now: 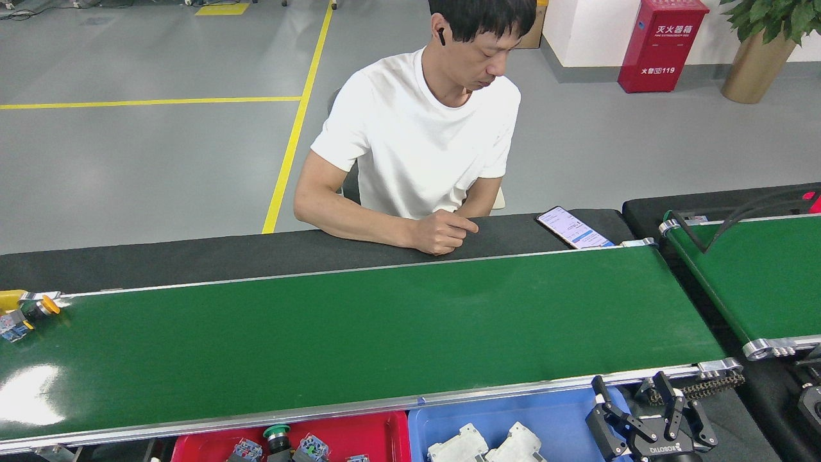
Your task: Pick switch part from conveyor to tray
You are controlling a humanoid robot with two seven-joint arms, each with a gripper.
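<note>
The conveyor (pixel 385 321) is a wide glossy green belt that spans the head view. One switch part (pixel 29 313), with an orange-yellow cap and a blue-grey body, lies at the belt's far left end, partly cut off by the frame edge. Below the near rail a red tray (pixel 375 428) holds several similar switch parts (pixel 301 446). My right gripper (pixel 634 399) is at the bottom right, just past the near rail. It is open and empty, far from the switch part. My left gripper's tips just show at the bottom left edge.
A blue tray (pixel 558 410) with white blocky parts (pixel 487 446) sits beside the red tray. A seated person rests a hand (pixel 442 234) on the black table behind the belt, near a phone (pixel 573 228). A second green belt (pixel 757 276) runs at the right.
</note>
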